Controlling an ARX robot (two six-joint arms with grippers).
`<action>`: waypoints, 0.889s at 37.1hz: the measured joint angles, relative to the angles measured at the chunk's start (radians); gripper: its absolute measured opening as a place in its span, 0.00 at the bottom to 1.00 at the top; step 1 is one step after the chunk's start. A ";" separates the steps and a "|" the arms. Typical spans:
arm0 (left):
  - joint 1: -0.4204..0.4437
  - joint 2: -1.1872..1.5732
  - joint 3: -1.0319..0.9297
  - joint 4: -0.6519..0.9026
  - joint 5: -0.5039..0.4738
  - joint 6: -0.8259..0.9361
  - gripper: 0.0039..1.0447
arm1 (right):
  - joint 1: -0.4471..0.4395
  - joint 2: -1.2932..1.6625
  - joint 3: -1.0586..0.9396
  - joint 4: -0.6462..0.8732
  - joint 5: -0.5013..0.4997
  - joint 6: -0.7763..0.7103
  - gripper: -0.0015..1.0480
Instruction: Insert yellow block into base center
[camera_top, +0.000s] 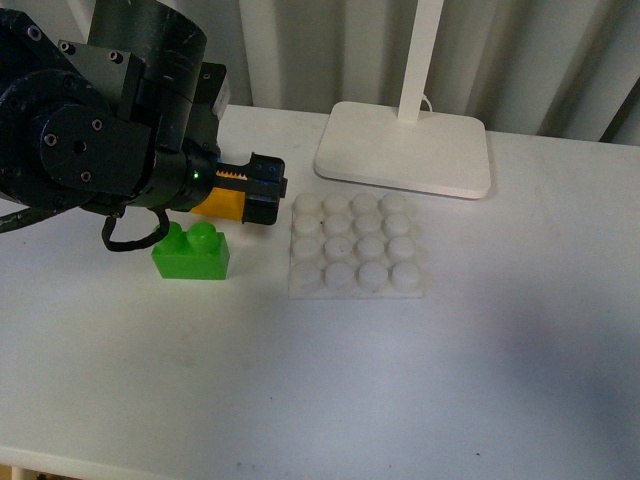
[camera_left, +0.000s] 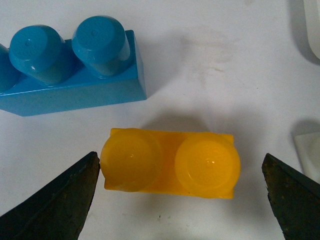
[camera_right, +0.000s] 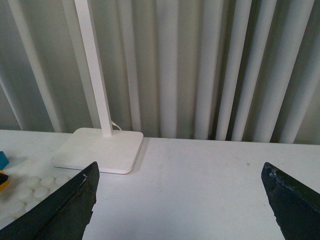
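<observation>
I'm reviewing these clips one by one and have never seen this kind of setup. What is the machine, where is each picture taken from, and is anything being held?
This is a two-armed robot at a white table. The front view looks out from its body; the black bulk there is its left arm. The other two pictures come from cameras on each wrist, and the dark wedges at their lower corners are fingertips.

On the table lie a green block, a blue block, a studded white base and a lamp foot.

The left gripper is open around the yellow block, which lies on the table, not gripped. The right gripper is open and holds nothing.
</observation>
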 joint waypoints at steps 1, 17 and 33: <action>0.001 0.002 0.001 0.000 0.000 0.000 0.94 | 0.000 0.000 0.000 0.000 0.000 0.000 0.91; -0.005 0.006 0.000 0.009 0.001 -0.004 0.62 | 0.000 0.000 0.000 0.000 0.000 0.000 0.91; -0.090 -0.231 -0.152 0.034 -0.066 -0.082 0.62 | 0.000 0.000 0.000 0.000 0.000 0.000 0.91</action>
